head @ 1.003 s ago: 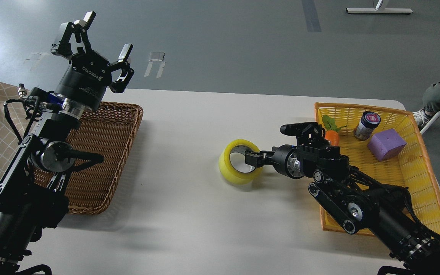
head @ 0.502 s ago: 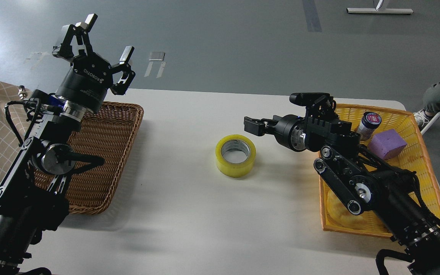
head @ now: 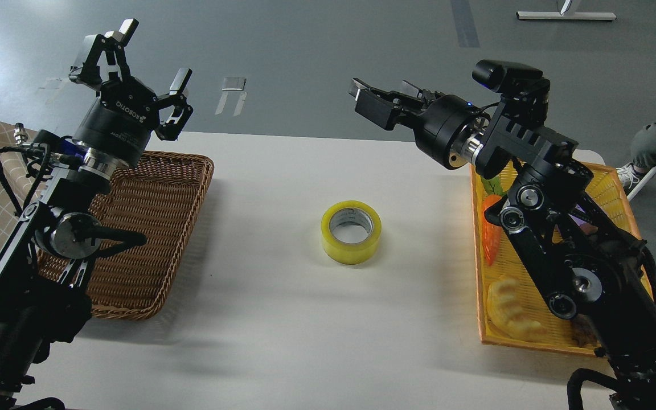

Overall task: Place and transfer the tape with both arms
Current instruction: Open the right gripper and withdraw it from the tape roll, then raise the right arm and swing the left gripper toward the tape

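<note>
— What do we see on the table (head: 282, 319)?

— The tape (head: 351, 231) lies flat at its middle, core up, touching nothing. Our left gripper (head: 135, 64) is raised above the far end of the brown wicker basket (head: 160, 228), fingers spread and empty.

— And our right side?

— Our right gripper (head: 382, 97) is up high beyond the tape, well apart from it, its fingers parted with nothing between them. Beneath that arm sits the yellow basket (head: 533, 341), holding a carrot toy (head: 490, 230) and a pale croissant-shaped toy (head: 513, 310).
</note>
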{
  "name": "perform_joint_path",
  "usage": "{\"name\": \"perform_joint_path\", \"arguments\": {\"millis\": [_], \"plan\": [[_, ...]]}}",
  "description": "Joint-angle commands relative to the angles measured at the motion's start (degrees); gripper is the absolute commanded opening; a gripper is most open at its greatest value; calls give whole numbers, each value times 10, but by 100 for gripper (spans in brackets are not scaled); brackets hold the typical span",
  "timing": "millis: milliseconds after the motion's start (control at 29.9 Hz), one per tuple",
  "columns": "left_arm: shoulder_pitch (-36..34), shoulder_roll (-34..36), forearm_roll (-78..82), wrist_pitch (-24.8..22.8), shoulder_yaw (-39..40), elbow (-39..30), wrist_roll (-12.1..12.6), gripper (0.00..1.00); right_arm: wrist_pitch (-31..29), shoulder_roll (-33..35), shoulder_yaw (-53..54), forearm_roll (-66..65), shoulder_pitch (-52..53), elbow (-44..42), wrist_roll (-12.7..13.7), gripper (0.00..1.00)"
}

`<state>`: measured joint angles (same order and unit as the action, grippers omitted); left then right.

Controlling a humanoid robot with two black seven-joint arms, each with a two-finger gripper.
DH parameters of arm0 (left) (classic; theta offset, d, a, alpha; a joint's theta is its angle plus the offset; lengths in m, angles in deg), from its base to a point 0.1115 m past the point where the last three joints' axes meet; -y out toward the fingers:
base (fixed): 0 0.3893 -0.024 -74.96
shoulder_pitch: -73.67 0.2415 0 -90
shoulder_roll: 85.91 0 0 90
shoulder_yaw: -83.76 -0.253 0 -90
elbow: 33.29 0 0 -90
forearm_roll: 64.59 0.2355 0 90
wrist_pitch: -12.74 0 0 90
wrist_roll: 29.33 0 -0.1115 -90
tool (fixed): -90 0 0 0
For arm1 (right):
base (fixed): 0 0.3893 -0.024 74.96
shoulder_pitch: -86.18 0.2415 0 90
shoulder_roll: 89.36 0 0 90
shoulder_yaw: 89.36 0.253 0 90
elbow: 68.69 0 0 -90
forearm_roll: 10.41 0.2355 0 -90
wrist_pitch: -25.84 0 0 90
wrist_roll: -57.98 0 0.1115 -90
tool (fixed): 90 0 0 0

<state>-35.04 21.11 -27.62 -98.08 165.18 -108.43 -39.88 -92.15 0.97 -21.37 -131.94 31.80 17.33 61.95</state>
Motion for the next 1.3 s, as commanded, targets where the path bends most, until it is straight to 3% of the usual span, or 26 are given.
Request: {"name": "perform_joint_path", "arguments": {"millis": [0,134,301,502,669,903,1037,1271], "plan": [[-5,10,6,7,0,0,0,98,0,34,19,81,-6,42,-4,100],[-2,20,6,3,-1,1,-1,98,0,64,78,250,-36,65,-4,100],[-5,15,-1,-2,1,1,-3,98,0,72,132,341,-59,77,-5,100],[-12,6,-1,-16,0,0,7,98,0,99,203,505,-56,70,-55,100],[-7,12,3,-21,-6,0,16,98,0,113,230,625,-62,59,-55,100],[-1,15,-1,-25,2,0,2,98,0,112,262,689,-113,52,-61,100],[11,6,-2,-26,9,-10,-42,98,0,111,267,708,-129,48,-70,100],[10,8,-3,-37,14,-11,-52,98,0,107,273,778,-172,52,-71,100]]}}
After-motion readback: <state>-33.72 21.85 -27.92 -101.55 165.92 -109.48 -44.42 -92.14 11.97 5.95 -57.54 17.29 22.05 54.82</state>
